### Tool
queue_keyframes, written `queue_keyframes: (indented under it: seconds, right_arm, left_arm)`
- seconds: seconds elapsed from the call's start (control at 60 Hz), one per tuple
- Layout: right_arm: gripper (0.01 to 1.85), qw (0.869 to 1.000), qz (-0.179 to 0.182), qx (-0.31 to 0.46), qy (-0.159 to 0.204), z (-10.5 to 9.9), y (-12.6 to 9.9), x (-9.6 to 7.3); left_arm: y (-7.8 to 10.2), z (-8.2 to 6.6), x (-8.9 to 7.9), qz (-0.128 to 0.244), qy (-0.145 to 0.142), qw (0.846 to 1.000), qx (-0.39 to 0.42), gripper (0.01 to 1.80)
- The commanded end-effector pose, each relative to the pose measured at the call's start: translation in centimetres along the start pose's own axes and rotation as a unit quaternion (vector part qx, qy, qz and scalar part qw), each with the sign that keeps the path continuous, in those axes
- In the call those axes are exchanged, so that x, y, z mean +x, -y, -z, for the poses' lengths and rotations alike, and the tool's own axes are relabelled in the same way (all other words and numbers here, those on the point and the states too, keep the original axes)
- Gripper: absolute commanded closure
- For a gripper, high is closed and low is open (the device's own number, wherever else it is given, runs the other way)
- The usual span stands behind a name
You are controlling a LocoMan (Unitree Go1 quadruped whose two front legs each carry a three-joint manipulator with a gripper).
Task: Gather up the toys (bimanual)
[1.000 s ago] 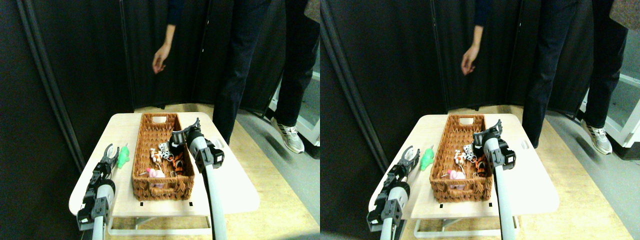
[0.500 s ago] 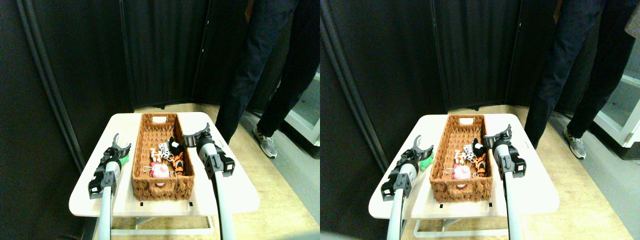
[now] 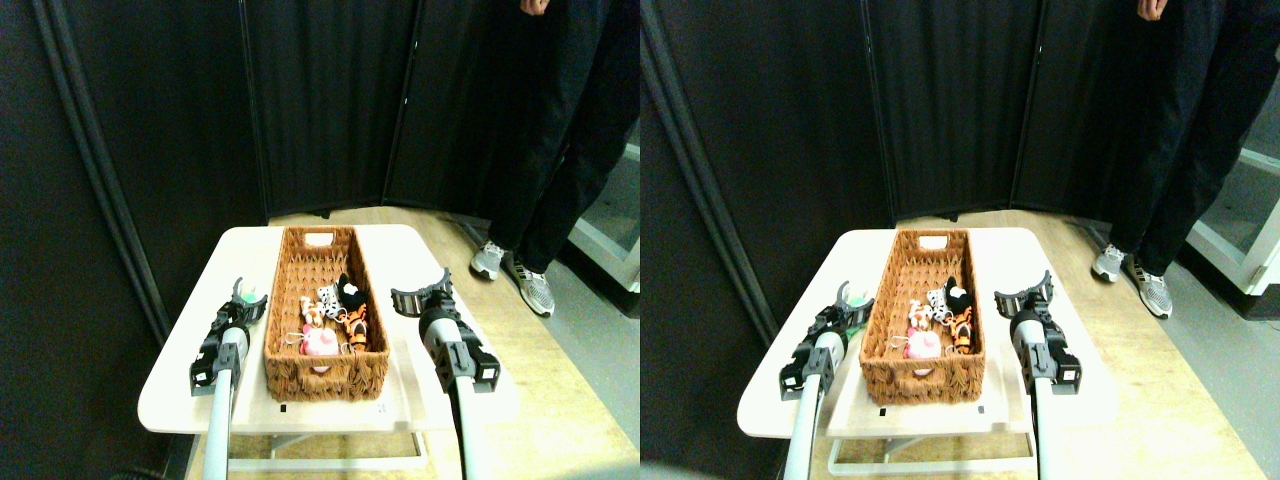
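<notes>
Dark folding screens closed off the back of the room, and a person in dark trousers [image 3: 560, 150] stood at the right on the wooden floor. On the pale counter [image 3: 450, 290] lay a long brown wicker basket [image 3: 322, 375], its long axis running away from the robot. Several toys were already inside it, gathered in the near half: a pink figure [image 3: 318, 342], a white black-spotted figure [image 3: 327, 296], an orange-black striped tiger [image 3: 356, 322] and a black-and-white figure [image 3: 349, 290]. One green toy [image 3: 249, 298] was not collected yet; it lay on the counter just left of the basket, and only a small part of it showed, directly at the tips of the left gripper [image 3: 246, 296]. That gripper had its fingers spread around the green toy, but I could not tell if they touched it. The right gripper [image 3: 424, 295] was spread too and held nothing, standing over the bare counter to the right of the basket, well apart from the green toy. In my judgement the left arm was clearly the nearer one, so the coming move would be its closing on the green toy, then a short carry to the right over the basket wall. The grasp could slip, since the toy seemed small and sat only at the fingertips.
</notes>
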Motion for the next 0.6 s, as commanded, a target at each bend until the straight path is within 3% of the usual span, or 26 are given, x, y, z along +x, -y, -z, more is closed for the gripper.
queue_keyframes:
  seconds: [0.017,0.267,0.483,0.6]
  right_arm:
    - [0.91,1.0,-0.017,0.013,0.009,-0.3,-0.3,0.2]
    - [0.9,1.0,0.0,0.02,0.018,-0.4,0.5,0.6]
    - [0.89,1.0,0.0,0.018,0.023,0.0,0.6,0.4]
    - [0.92,1.0,-0.004,0.016,0.008,-0.1,0.6,0.4]
  left_arm:
    - [0.3,-0.2,0.1,0.004,0.006,1.0,0.008,1.21]
    - [0.1,-0.9,-0.7,-0.01,0.006,1.0,0.026,1.07]
    - [-1.3,-1.1,-0.3,-0.014,0.013,1.0,0.019,1.11]
    - [-2.3,-1.2,0.2,-0.009,0.018,1.0,0.019,1.12]
